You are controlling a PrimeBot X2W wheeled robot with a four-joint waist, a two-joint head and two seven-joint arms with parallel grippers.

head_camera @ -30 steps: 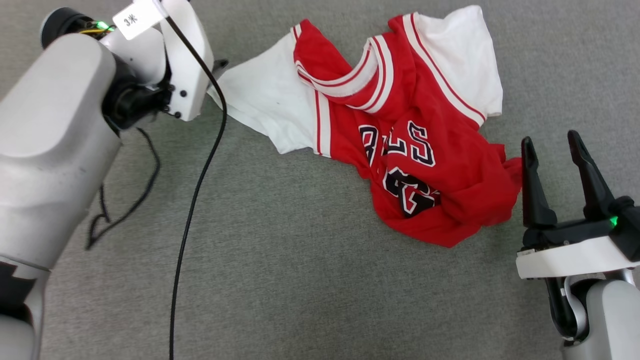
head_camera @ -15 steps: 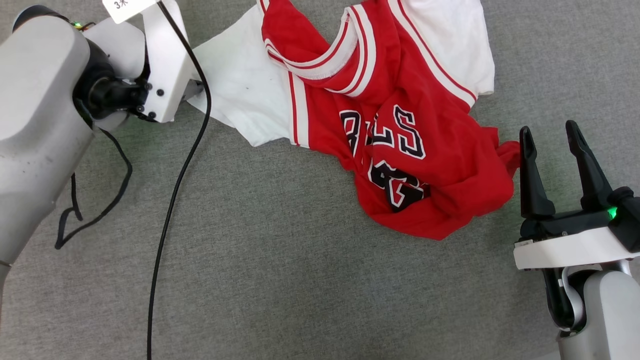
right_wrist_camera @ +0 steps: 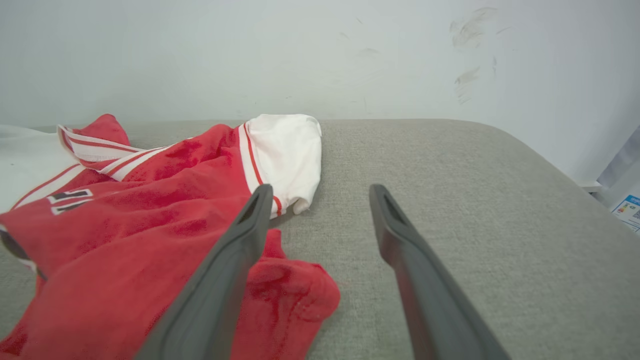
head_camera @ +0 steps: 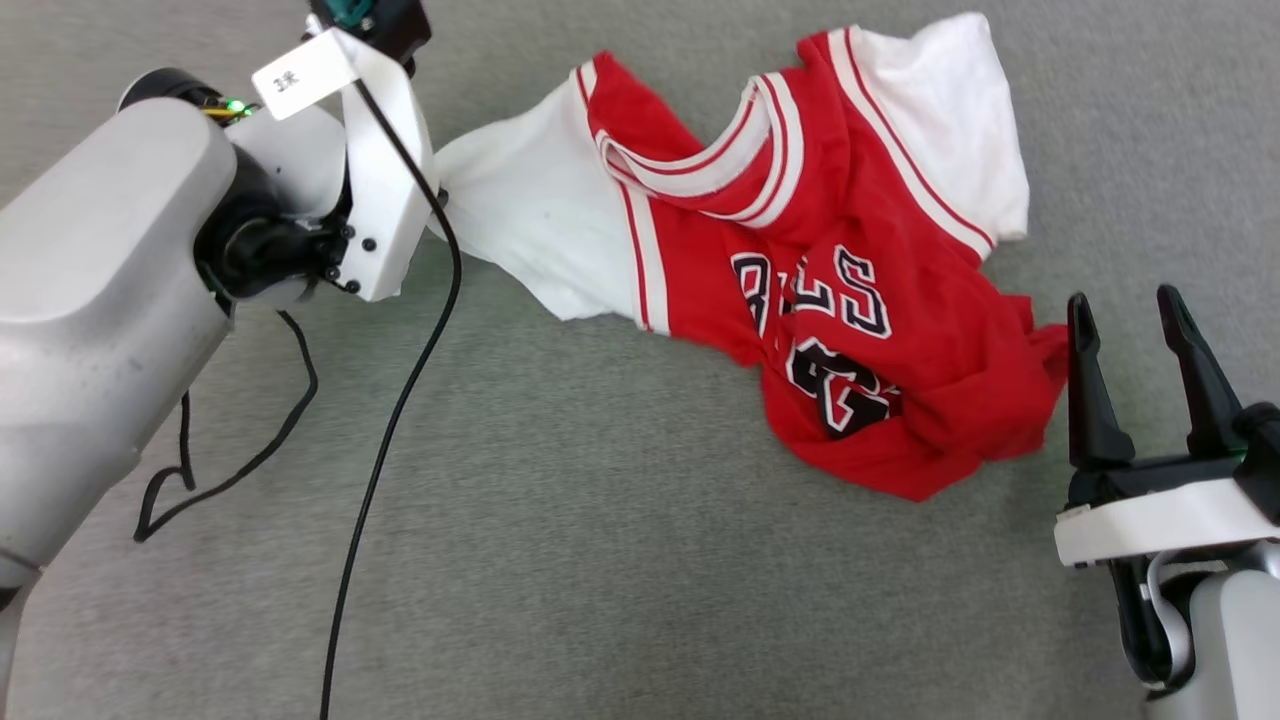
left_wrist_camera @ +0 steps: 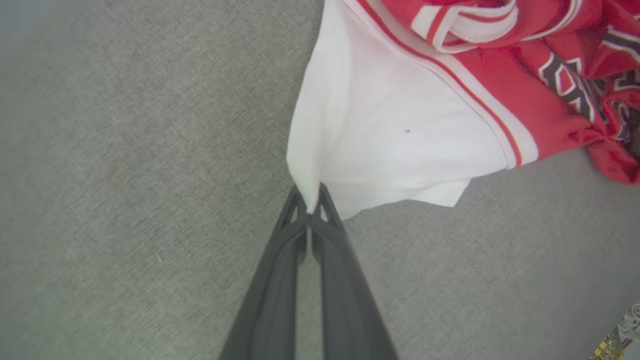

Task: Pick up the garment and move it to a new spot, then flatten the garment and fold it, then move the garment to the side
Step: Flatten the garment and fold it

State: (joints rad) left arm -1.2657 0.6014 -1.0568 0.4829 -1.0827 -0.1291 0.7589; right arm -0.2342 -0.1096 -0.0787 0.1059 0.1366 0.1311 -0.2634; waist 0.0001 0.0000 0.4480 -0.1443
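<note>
Cloth so soft flops, so my left end effector [left_wrist_camera: 311, 197] pinches the garment [head_camera: 830, 250] by its sleeve [left_wrist_camera: 390, 130] at nine o'clock; my right end effector [head_camera: 1123, 302] is open.

At nine o'clock in the head view, the left forearm [head_camera: 100, 300] is a rounded pale-grey shell. It carries a white screwed bracket [head_camera: 375, 200], a paper tag [head_camera: 300, 80] and a black cable [head_camera: 400, 400]. At four o'clock, the right claw [head_camera: 1123, 296] has tapering dark fingers [head_camera: 1090, 400].
</note>
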